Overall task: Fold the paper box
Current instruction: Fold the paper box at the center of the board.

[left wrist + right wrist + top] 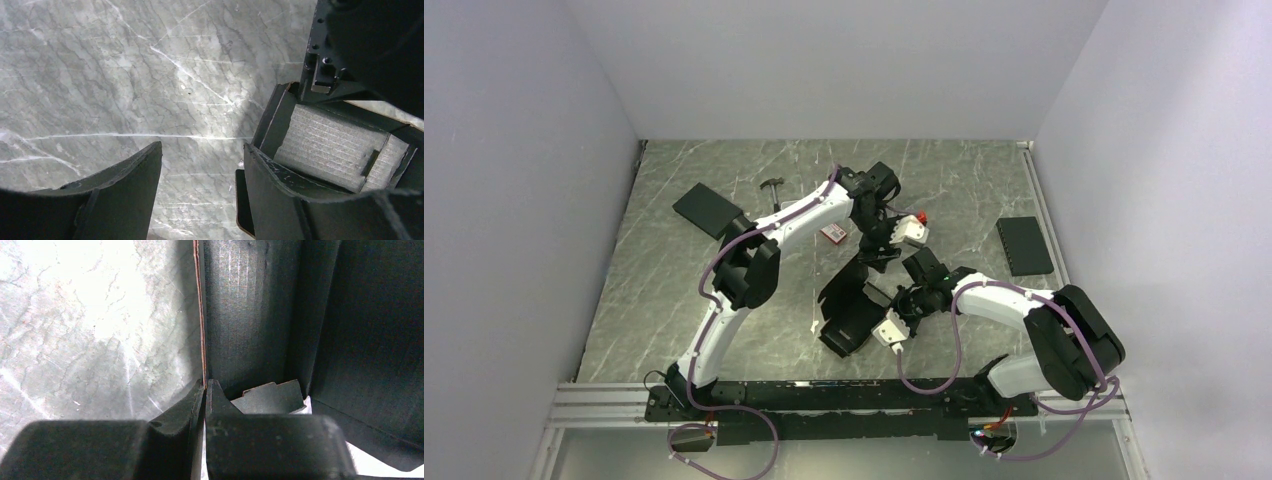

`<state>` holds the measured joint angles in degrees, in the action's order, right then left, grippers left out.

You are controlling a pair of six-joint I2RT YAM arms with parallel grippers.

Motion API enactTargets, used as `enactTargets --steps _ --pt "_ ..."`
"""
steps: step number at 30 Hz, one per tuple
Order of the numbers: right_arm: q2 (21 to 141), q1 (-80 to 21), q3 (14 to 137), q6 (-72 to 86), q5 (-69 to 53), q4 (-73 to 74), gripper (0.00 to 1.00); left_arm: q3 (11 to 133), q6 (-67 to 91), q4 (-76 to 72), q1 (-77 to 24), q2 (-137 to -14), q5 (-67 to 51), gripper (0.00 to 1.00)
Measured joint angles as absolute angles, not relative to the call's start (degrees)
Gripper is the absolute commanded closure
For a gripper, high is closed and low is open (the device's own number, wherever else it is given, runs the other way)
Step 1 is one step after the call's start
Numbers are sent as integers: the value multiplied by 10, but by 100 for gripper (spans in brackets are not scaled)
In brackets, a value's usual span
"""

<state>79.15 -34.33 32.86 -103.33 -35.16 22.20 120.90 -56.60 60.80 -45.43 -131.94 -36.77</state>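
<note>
Black matte cardboard marks the paper box [844, 320], which lies partly folded at the middle of the grey marble table [674, 300], between the two arms and slightly nearer their bases. From the top view we see the left gripper [876, 252] at the far end of the box and the right gripper [902, 302] at its right side. In the left wrist view the left gripper [200, 185] stands with its fingers [125, 195] apart and bare marble between them; the box [280, 120], with a raised wall and a pale ribbed inner panel, sits just beside the right-hand finger. In the right wrist view we find the right gripper [205, 390] pressed together on the thin upright edge of a box [250, 315] wall, its brown cut edge running straight up from the fingertips. Two plain black slabs [711, 211] [1025, 245] lie well apart from the box, at far left and at right, and a small red-and-white item [832, 232] lies near the left arm.
</note>
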Motion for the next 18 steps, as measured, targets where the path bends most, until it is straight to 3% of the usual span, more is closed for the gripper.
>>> enactTargets --steps 14,18 --pt "789 -343 329 -1033 -352 220 100 1178 -527 536 -437 -1239 -349 25" --pt "788 -343 329 -1033 -352 220 100 1174 -532 534 -432 -1230 -355 26"
